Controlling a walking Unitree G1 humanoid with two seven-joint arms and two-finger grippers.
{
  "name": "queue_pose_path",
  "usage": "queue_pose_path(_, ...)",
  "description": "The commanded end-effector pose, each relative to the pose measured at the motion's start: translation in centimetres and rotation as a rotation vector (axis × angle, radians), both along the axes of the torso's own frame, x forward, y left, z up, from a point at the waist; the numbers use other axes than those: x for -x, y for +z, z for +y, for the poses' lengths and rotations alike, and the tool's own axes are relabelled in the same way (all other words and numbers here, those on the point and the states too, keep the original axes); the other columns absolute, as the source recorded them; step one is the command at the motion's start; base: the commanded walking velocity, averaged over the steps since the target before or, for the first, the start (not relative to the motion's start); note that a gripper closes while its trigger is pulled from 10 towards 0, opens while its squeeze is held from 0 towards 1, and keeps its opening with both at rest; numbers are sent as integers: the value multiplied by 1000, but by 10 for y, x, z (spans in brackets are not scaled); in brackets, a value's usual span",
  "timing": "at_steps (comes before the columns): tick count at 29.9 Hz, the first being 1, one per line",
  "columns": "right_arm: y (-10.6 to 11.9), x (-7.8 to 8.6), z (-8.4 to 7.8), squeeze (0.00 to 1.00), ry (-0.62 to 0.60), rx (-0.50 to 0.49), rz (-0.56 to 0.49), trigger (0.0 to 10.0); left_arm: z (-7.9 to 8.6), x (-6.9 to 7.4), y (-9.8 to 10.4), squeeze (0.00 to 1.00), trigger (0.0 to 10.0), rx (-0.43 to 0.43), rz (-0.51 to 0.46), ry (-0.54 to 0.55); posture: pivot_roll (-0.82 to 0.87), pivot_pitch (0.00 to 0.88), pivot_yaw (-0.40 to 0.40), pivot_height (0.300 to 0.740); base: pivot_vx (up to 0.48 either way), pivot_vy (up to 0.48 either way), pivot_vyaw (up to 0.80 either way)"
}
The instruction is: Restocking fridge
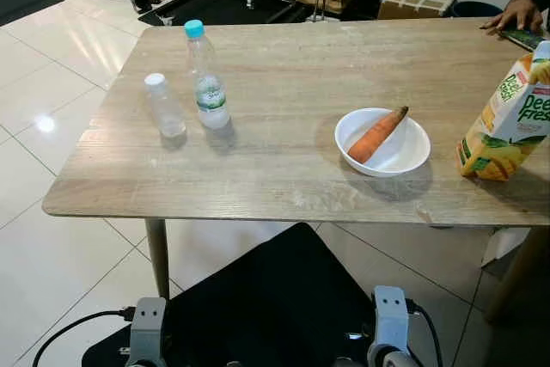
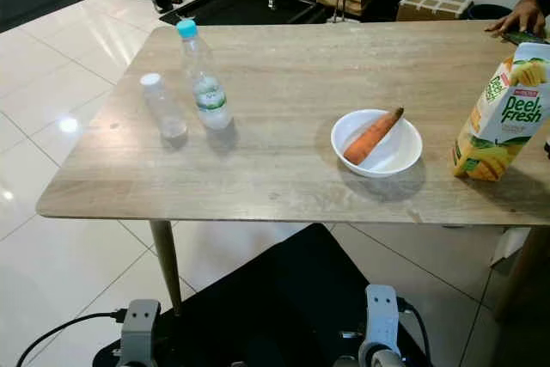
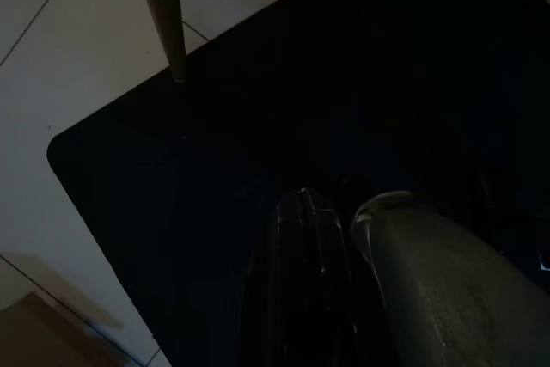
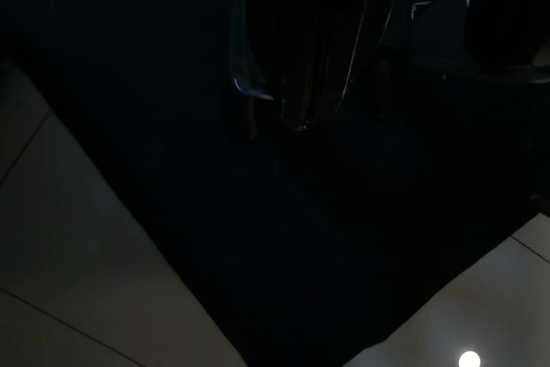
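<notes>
Nearest the camera, both arms hang idle below the table edge over a black mat (image 1: 284, 298) on the white tiled floor; the left gripper (image 3: 309, 281) and the right gripper (image 4: 301, 58) each show dark against that mat in their wrist views, and I cannot tell how the jaws of either stand. On the wooden table (image 1: 284, 186) the goods for the fridge wait untouched. At the right edge, near the front, stands a juice carton (image 1: 507, 122), yellow and green with fruit printed on it, seemingly leaning a little; it is probably the heaviest item, with flat card walls that may give under a hard squeeze, so a grip across its narrow mid-body looks soundest. Left of it, a white bowl (image 1: 404, 156) holds a carrot (image 1: 378, 135) laid slantwise, its tip over the far rim; the bowl is likely smooth and breakable, best taken by the rim. Toward the left stand two clear bottles close together: a taller water bottle (image 1: 206, 79) with a blue cap and a shorter small bottle (image 1: 163, 107) with a white cap, both light, round and likely slippery, best held at mid-body. At the far right corner a person's hand (image 1: 516, 16) rests on the tabletop.
</notes>
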State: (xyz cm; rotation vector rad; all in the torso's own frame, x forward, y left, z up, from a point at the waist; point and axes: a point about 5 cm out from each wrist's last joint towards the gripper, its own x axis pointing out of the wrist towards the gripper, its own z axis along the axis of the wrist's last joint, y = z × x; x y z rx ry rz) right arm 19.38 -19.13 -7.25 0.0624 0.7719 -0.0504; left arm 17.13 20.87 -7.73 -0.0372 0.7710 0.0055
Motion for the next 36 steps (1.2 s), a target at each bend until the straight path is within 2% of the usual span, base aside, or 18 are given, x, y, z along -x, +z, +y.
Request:
queue_pose_path(1, -4, 7, 0, 0, -1, 0, 20, 10000, -1, 9, -5, 0, 10000, 6, 29, 5, -134, 118, 76, 725, 0, 0, 0)
queue_pose_path(16, -5, 9, 0, 0, 10, 2, 25, 10000, -2, 12, -6, 0, 10000, 10, 36, 1, -137, 115, 72, 725, 0, 0, 0)
queue_pose_path(23, -5, 8, 2, 0, 17, 3, 24, 10000, -13, 9, -7, 0, 10000, 12, 40, -7, -136, 116, 70, 725, 0, 258, 0)
queue_pose_path(36, -5, 8, 3, 0, 23, 3, 23, 10000, -8, 9, -7, 0, 10000, 8, 41, -7, -137, 120, 70, 725, 0, 266, 0)
